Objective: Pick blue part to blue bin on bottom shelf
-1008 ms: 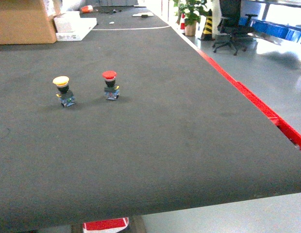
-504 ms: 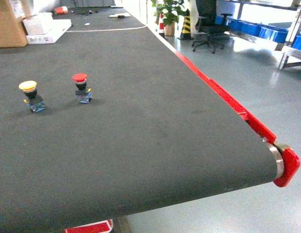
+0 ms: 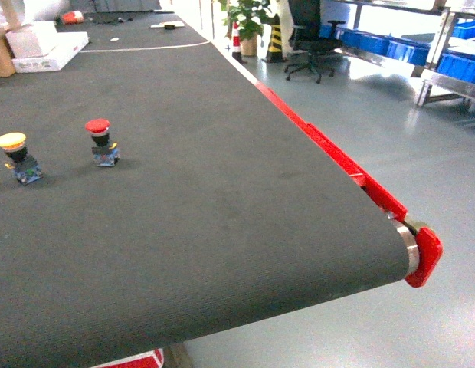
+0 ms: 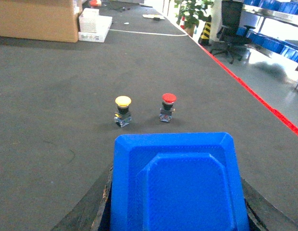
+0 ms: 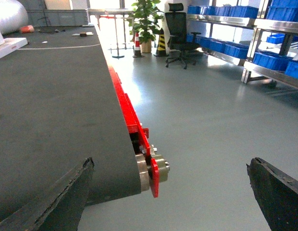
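Left gripper [image 4: 175, 211] clamped on blue part [image 4: 178, 185], held above the conveyor belt [image 3: 222, 199] near its front edge. Right gripper [image 5: 170, 192] spread wide, empty, past the belt's right end. Farther along the belt: yellow pushbutton [image 4: 122, 109], red pushbutton [image 4: 167, 106] beside it, apart.

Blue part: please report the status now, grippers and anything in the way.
Left gripper shut on blue part. Right gripper open, holds nothing. Blue bins far right on the racks; open floor between.
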`<state>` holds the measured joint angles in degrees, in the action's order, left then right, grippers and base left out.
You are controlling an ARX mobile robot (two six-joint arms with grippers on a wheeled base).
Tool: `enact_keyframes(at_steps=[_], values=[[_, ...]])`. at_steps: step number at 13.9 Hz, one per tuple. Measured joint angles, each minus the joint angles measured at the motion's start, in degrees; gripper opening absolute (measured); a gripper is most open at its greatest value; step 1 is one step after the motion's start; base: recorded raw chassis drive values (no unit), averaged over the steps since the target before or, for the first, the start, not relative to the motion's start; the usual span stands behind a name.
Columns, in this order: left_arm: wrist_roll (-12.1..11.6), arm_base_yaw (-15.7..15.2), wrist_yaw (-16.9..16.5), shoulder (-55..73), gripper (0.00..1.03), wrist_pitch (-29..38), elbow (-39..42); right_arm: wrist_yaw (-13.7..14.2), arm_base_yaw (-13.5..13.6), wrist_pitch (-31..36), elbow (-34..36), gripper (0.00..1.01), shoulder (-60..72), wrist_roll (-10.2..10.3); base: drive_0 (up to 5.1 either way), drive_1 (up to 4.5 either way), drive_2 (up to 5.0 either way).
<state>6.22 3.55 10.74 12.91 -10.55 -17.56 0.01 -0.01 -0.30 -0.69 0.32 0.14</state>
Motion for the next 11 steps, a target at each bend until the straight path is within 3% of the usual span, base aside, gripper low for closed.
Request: enact_keyframes(at_steps=[11], values=[[0.02,0.0,0.0,0.0,0.43,0.0,0.0,-0.02,0.0,0.0,0.0,0.98,0.0,0.0,-1.7,-1.65,-1.7]])
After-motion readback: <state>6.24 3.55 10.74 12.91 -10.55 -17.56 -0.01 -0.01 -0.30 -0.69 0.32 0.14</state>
